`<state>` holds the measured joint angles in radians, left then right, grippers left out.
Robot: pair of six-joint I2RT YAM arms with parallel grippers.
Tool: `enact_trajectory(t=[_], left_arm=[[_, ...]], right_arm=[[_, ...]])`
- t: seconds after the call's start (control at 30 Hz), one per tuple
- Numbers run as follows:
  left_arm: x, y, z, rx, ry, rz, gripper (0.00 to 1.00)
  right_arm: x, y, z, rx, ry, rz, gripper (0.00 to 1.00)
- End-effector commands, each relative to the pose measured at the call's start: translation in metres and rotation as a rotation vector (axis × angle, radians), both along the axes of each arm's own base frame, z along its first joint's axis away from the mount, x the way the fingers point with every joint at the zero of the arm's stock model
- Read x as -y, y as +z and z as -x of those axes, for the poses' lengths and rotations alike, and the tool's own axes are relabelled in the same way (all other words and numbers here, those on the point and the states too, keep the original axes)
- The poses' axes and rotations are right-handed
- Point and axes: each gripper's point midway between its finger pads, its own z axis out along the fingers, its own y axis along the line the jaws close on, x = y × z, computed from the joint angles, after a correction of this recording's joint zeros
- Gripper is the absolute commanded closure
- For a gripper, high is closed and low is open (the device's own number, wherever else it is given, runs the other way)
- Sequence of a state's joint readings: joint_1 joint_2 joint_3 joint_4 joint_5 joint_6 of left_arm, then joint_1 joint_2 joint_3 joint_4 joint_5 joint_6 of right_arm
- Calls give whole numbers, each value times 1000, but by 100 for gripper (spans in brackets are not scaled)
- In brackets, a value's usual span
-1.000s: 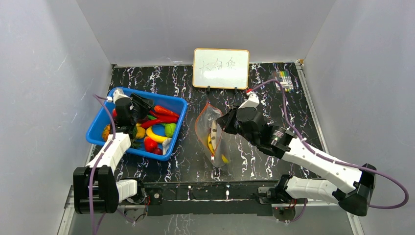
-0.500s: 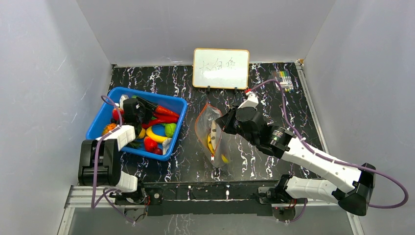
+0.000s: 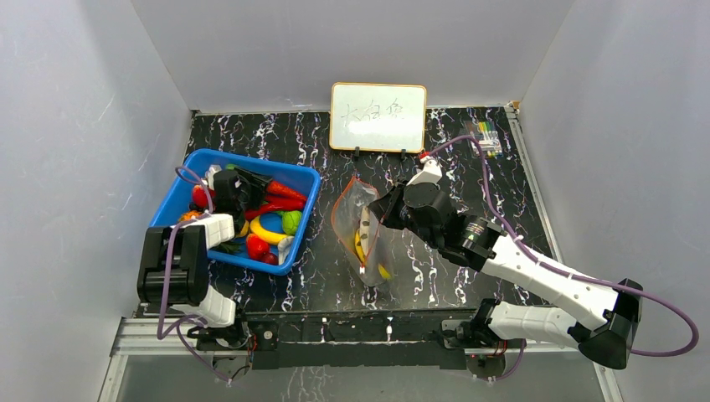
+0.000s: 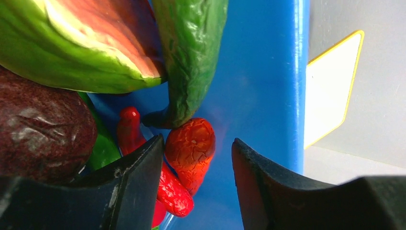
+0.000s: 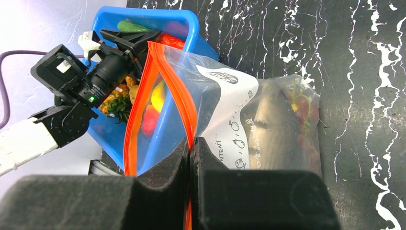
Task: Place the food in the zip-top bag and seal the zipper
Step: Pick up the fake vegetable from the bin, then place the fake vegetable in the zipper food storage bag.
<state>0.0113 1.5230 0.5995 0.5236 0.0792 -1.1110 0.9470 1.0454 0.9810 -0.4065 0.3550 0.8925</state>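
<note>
Nearest the arm bases, the zip-top bag [image 3: 352,209] was seen lying on the dark marbled counter [image 3: 435,272], between the two arms, with its mouth lifted and spread wide. A yellow banana [image 3: 361,244] and a brownish piece [image 5: 277,124] were seen inside it. The right fingers [image 5: 191,148] were pressed together on the zipper [image 5: 143,96], and the red-orange strip was pinched at one side of the mouth.

To the left, apart from the bag, the blue basket [image 3: 172,205] was seen with the rest of the food heaped in it. The left fingers [image 3: 249,178] were lowered into it and stood apart. A wrinkled red fruit [image 4: 191,146] lay between them, close against one finger, and a gap was left beside the other. Just beyond it, a green chilli [image 4: 191,57], a red chilli [image 4: 128,129], a dark red piece [image 4: 38,129] and a green-and-orange fruit [image 4: 81,43] were crowded together.

At the far edge a whiteboard [image 3: 378,115] was stood upright. A pack of markers [image 3: 487,138] lay in the far right corner.
</note>
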Motion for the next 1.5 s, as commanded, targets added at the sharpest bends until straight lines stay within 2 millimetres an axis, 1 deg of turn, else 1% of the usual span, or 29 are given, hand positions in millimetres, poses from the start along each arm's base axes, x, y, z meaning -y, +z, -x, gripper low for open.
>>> enact_trajectory(t=[0.0,0.1,0.27,0.33,0.57,0.6,0.63,0.87,1.1,1.17,1.23,1.27,1.47], left_arm=[[3,-8,-1,0,-4,29,50],[5,-7,-3,17,-16,33,57],[5,3,-5,45,-38,9,71],[5,9,-5,54,-44,-9,75],[0,33,5,96,-69,-94,78],[-1,39,6,106,-73,-112,78],[-2,40,8,102,-76,-127,78],[-8,84,21,157,-128,-265,79],[-10,122,41,179,-195,-382,78],[-8,131,47,182,-227,-398,78],[-3,145,53,196,-265,-405,78],[0,148,57,195,-288,-404,78],[26,192,78,294,-404,-343,80]], right_arm=[[-9,39,-6,76,2,-98,100],[-9,39,-7,77,0,-98,100],[-9,38,-7,76,1,-98,100],[-10,37,-7,76,2,-96,100],[-8,32,-7,67,-2,-84,100],[-8,30,-7,65,-3,-81,100],[-8,30,-7,65,-5,-76,100],[-7,29,-8,67,-6,-60,100],[-7,27,-11,72,-9,-30,100],[-6,31,-13,95,-7,-7,100],[-5,36,-15,119,-4,3,100],[-5,39,-16,130,-6,8,100],[-8,50,-23,179,4,28,100]])
